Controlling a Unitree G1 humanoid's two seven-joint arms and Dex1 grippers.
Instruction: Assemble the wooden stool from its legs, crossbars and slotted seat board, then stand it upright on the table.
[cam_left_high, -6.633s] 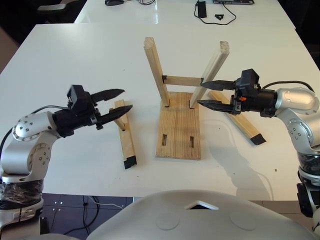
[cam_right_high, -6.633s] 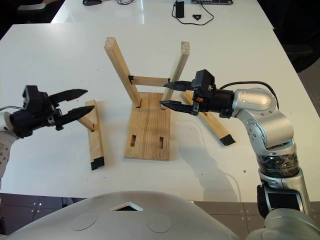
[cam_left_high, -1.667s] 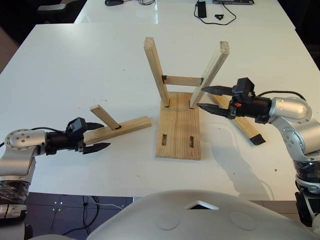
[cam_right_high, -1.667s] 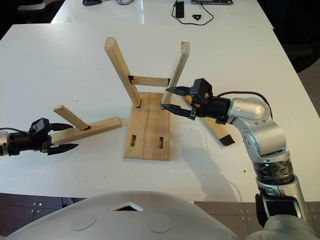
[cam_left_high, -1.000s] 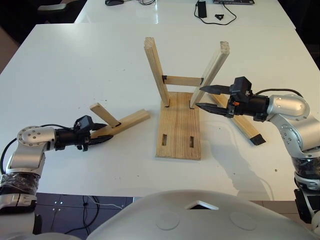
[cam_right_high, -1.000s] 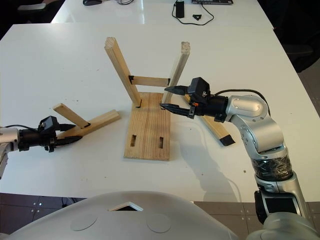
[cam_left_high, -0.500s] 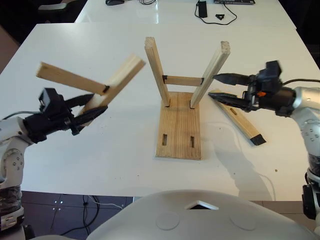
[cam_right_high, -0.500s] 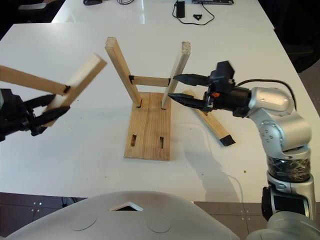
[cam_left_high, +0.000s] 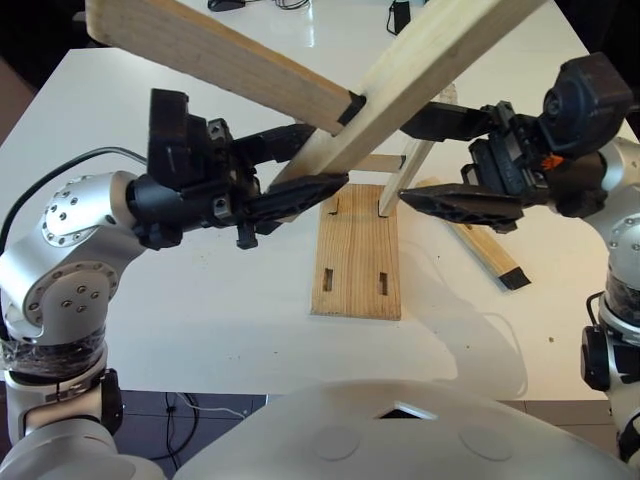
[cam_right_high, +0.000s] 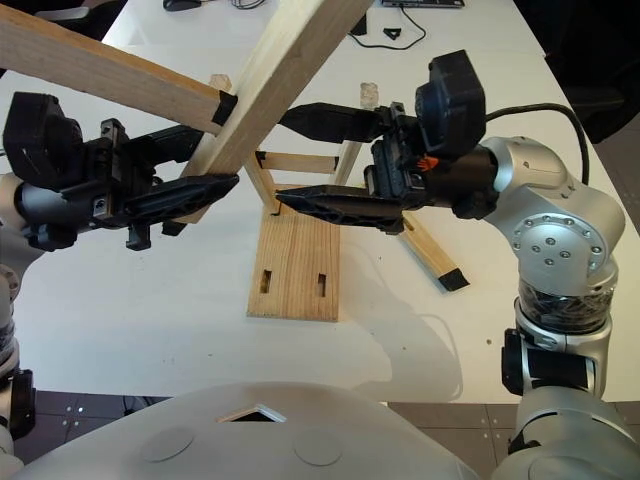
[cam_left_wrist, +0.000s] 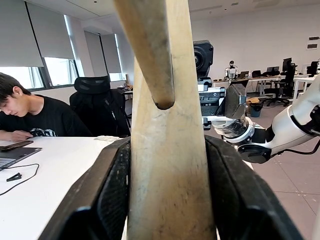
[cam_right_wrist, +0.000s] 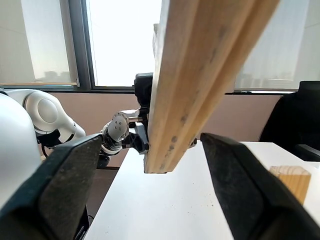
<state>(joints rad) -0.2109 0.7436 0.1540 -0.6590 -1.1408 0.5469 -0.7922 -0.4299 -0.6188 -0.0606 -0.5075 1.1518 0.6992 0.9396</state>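
Desk (cam_left_high: 200, 330): white top. Its left edge lies well left of the seat board.

Seat board (cam_left_high: 360, 260): lies flat at mid-desk, long axis running near to far. Its near edge sits well back from the desk's near edge. Two near slots (cam_left_high: 328, 280) are open, nothing in them.

Held leg (cam_left_high: 440, 50): raised high above the desk, tilted, upper end to the far right. A cross piece (cam_left_high: 210, 50) juts from it up to the left. Both are well above the seat board.

Standing legs (cam_right_high: 262, 185): two, seated in the board's far slots and leaning apart, joined by a short crossbar (cam_right_high: 300, 161).

Loose leg (cam_left_high: 490, 255): flat on the desk just right of the seat board, angled, dark tip toward the near right.

Left hand (cam_left_high: 325, 158): clamped on the held leg's lower end, one finger on each face. The left wrist view shows wood tight between both pads.

Right hand (cam_left_high: 405, 158): fingers wide apart, gripping nothing, hovering above the board's right side and the loose leg. In the right wrist view the held leg shows between the fingers (cam_right_wrist: 65, 185) with a gap on each side. Whether the leg lies within them or beyond the tips cannot be told.
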